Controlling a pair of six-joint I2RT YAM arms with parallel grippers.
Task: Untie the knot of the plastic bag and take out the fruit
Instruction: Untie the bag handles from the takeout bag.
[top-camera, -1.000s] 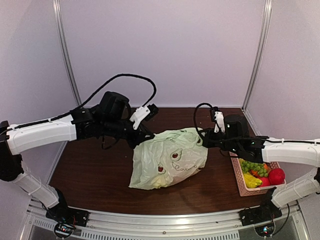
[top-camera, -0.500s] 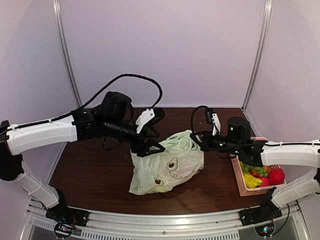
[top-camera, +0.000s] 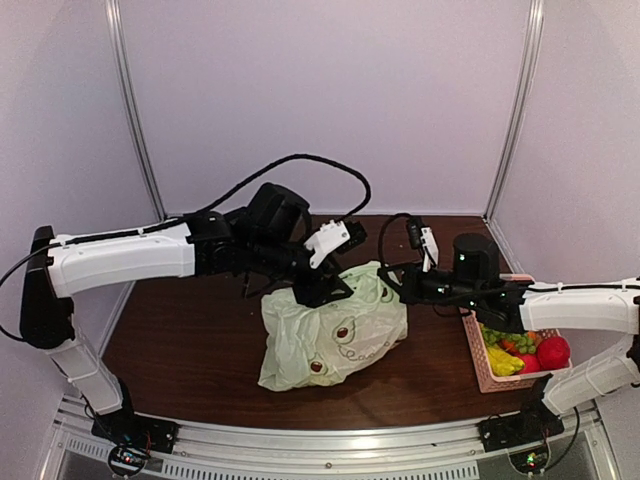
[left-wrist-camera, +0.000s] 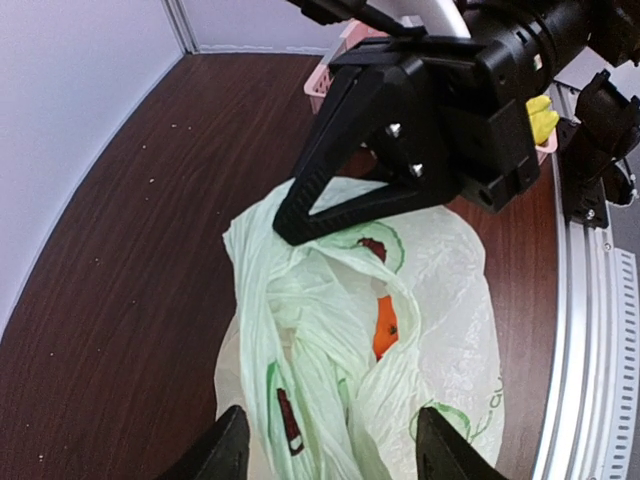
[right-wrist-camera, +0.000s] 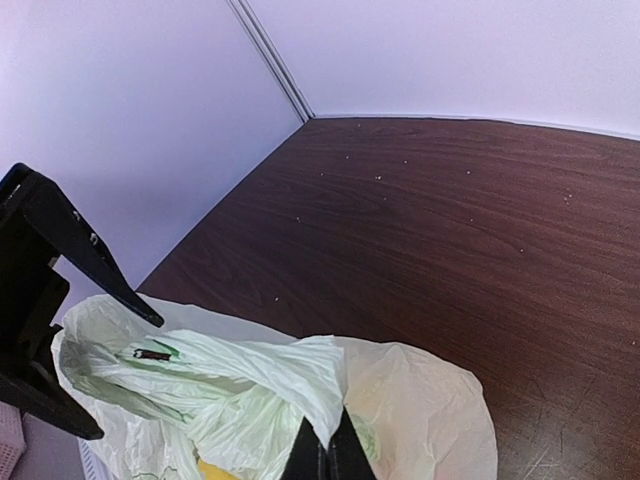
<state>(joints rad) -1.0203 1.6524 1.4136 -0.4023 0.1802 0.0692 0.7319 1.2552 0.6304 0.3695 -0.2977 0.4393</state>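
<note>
Thin, slippery plastic bag (top-camera: 335, 340): R end effector (right-wrist-camera: 325, 448) pinches its rim, L end effector (left-wrist-camera: 335, 455) wide above; I'd grab bunched film.

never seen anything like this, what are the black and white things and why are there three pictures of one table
Those are two robot arms bolted to the table's near edge, each ending in a two-finger gripper. The wide picture comes from a fixed camera above and behind them. The other two come from a small camera on each wrist, so each shows its own fingers at the bottom. On the table lies a pale green bag, with a pink basket holding grapes to its right. The right gripper is shut on the bag's edge. The left gripper hangs open over the bag's mouth, where an orange fruit shows inside.
</note>
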